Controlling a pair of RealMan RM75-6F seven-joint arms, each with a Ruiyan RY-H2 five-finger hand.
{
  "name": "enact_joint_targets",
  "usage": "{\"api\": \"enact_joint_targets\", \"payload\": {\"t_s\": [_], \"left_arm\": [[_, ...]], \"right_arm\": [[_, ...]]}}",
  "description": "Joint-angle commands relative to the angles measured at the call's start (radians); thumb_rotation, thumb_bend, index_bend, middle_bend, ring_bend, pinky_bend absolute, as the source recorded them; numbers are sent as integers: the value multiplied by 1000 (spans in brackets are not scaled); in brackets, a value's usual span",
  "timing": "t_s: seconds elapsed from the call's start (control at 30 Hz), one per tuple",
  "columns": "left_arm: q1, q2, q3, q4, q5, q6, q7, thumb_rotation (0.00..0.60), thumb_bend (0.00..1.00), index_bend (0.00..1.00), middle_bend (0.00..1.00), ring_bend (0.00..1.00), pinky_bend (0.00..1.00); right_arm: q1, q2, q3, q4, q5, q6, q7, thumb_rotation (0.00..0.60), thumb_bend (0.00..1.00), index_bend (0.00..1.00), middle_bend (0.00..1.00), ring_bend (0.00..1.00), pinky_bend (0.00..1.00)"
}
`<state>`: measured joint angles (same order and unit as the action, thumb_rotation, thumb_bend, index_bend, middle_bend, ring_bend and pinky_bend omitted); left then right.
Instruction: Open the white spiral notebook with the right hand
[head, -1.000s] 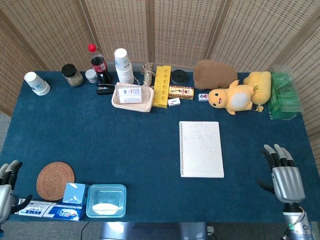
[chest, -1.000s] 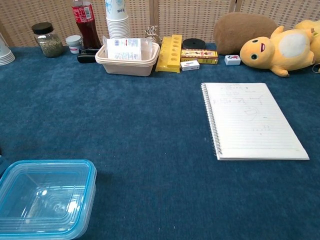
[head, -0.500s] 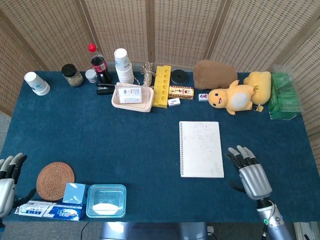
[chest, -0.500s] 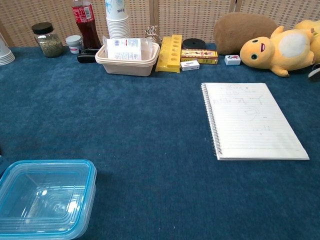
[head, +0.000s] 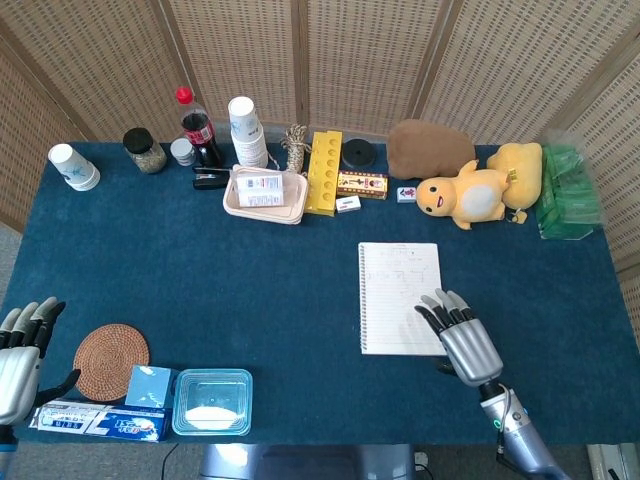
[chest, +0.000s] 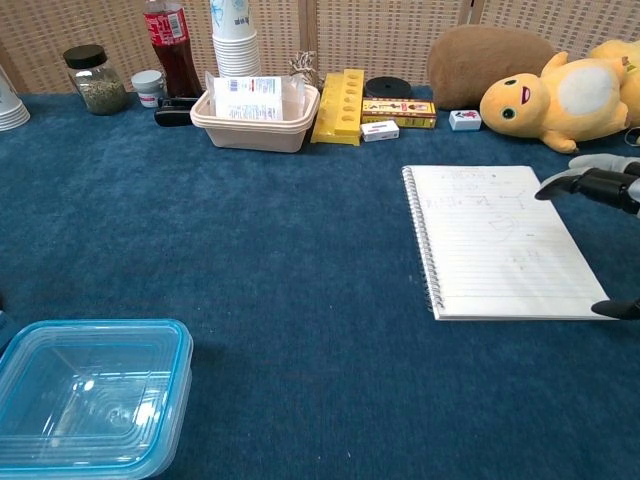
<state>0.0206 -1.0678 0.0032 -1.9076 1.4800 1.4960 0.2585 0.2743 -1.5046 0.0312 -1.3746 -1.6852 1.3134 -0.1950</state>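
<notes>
The white spiral notebook (head: 402, 296) lies flat on the blue table, spiral binding on its left edge, a lined page with faint writing facing up; the chest view shows it too (chest: 495, 240). My right hand (head: 458, 340) hovers at the notebook's near right corner, fingers spread and holding nothing. In the chest view its dark fingertips (chest: 592, 184) reach in from the right edge above the page. At the near left table corner my left hand (head: 20, 360) sits with fingers spread and holds nothing.
A yellow plush toy (head: 467, 197), a brown cushion (head: 430, 148) and green packets (head: 568, 190) lie behind the notebook. A tray (head: 265, 193), a yellow block (head: 322, 171), a bottle (head: 199, 128) and cups (head: 247, 131) line the back. Front left: a woven coaster (head: 110, 360) and a clear container (head: 211, 402).
My right hand has moved left from the table's right edge to the notebook's near right corner. The left hand has risen slightly. The notebook has not moved.
</notes>
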Motion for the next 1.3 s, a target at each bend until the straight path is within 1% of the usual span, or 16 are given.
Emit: {"api": "enact_joint_targets", "payload": {"t_s": [0.03,0.37,0.57,1.3], "left_arm": [[-1,1,1,0,-2,-1,1,600,200,96,66,23,0],[-1,6,5,-3,-2,3,-1,600,201,96,65,23,0],[4,2,10,0,-4,9,-6,600,201,96,65,23,0],[15,2,22,0,11,31,-11,600,201,96,65,22,0]], "right_arm": [[7,-29,-3,42,7,-2,8,600,119,159,181,59,127],[13,-74,-22,143,12,0,42,600,120,149,179,59,126],[10,-82,-27,193,15,20,73,600,120,149,179,59,126],[0,-82,-47,262,31,45,127,600,121,149,179,59,126]]}}
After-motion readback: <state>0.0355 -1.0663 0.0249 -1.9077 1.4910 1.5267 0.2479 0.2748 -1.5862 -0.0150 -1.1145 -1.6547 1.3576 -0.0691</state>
